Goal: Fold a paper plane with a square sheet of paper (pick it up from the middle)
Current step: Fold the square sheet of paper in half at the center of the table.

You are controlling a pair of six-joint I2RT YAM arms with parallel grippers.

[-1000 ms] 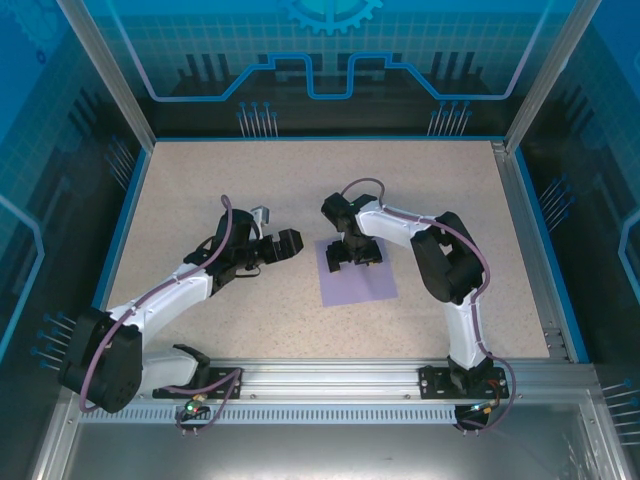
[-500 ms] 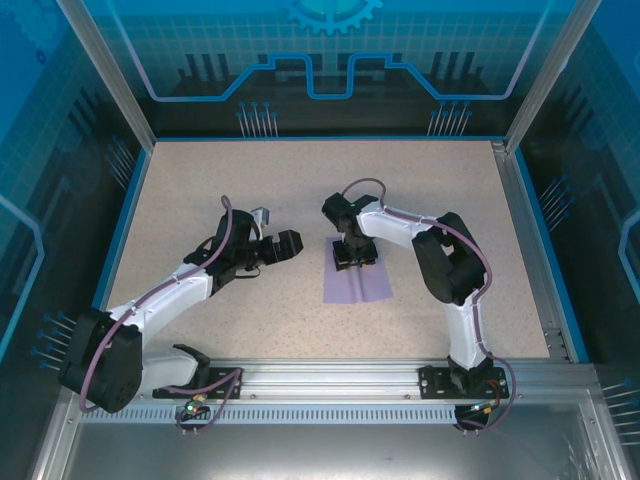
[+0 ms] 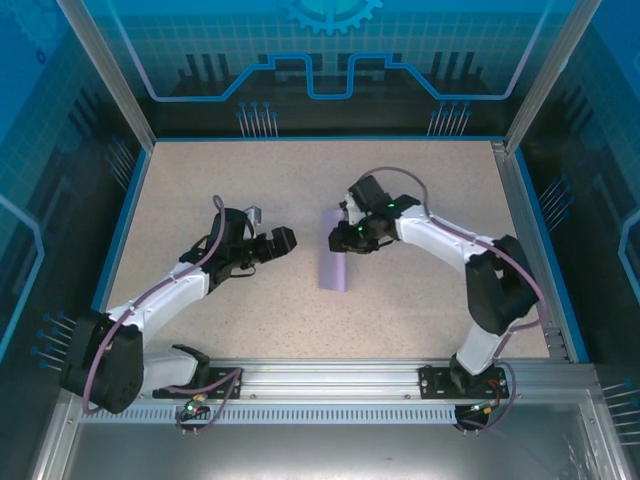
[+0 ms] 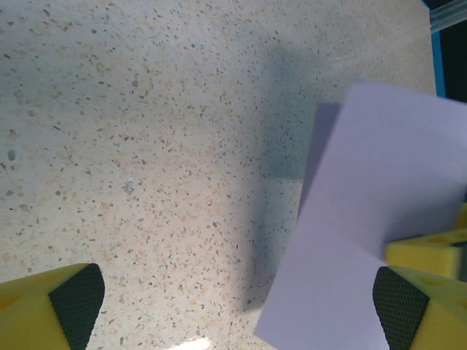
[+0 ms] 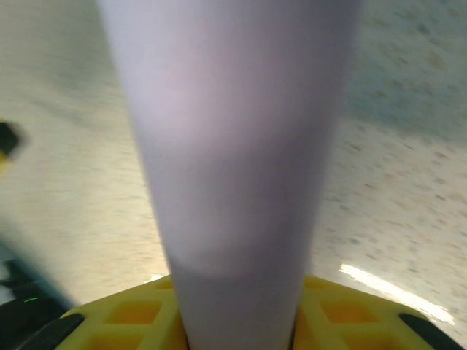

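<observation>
The square sheet of paper [image 3: 336,268] is pale purple and hangs off the table, bent over into a narrow rounded strip. My right gripper [image 3: 352,238] is shut on its middle. In the right wrist view the sheet [image 5: 233,138] runs up between the yellow fingers [image 5: 117,317] of my right gripper [image 5: 237,324]. My left gripper [image 3: 281,243] stands open just left of the sheet. In the left wrist view the sheet [image 4: 379,211] lies at the right, reaching the right fingertip [image 4: 403,302] of my left gripper [image 4: 237,302], with nothing between the jaws.
The speckled beige table [image 3: 230,190] has a blue rim [image 3: 120,240] on the left and far sides. A metal rail [image 3: 330,380] carrying both arm bases runs along the near edge.
My right gripper has closed on the sheet's middle and lifted it off the table. The flat square has bent into a narrow strip. The right arm has risen; the left gripper barely moved.
</observation>
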